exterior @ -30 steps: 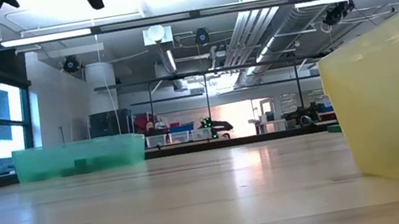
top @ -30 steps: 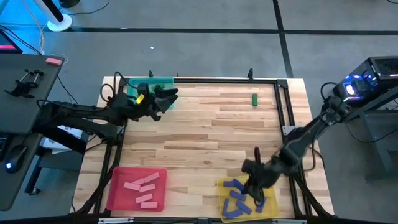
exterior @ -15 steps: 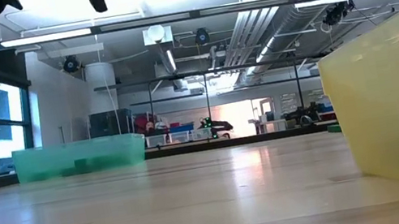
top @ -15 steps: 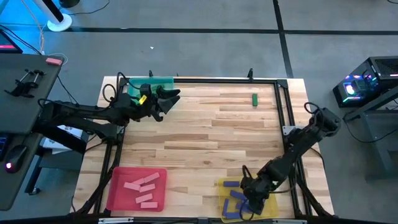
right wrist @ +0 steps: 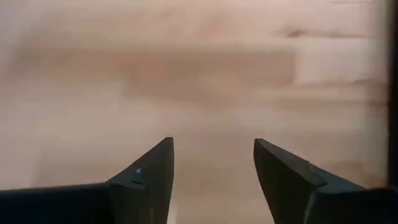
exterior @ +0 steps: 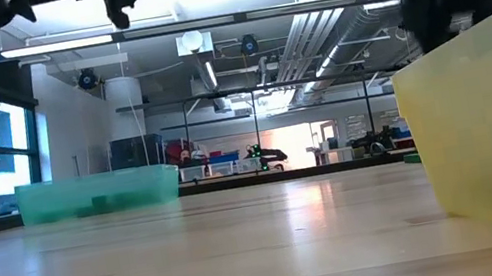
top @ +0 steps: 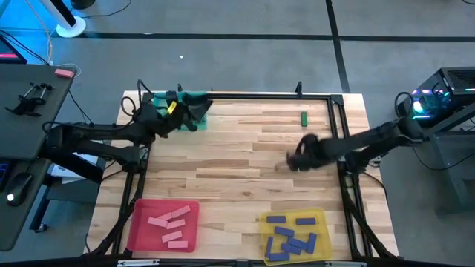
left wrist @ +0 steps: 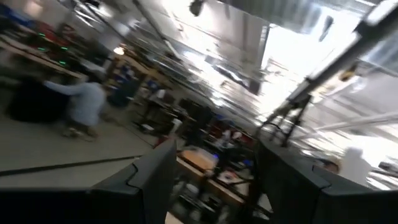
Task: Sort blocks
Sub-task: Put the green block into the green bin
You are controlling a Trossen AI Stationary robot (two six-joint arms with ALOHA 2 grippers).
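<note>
One green block (top: 303, 118) lies flat on the wood near the far right. Several blue blocks (top: 291, 236) lie in the yellow tray (top: 323, 217) and several pink blocks (top: 169, 224) in the pink tray (top: 141, 210). My right gripper (top: 297, 158) hangs open over bare wood, on the near side of the green block; in its wrist view the right gripper (right wrist: 212, 144) has nothing between its fingers. My left gripper (top: 194, 113) is raised at the green tray (top: 194, 97) and stands open and empty in its own wrist view (left wrist: 217, 152).
The green tray (exterior: 98, 192) stands at the far left, the pink tray at the near left and the yellow tray (exterior: 486, 116) at the near right. Bare wood lies between them. A black frame rail (top: 338, 119) runs along the table's right side.
My right gripper has swung away from the yellow tray and gone quickly toward the far edge, to mid-table near the green block. The blue blocks stay in the yellow tray. My left gripper has shifted a little toward the far edge at the green tray.
</note>
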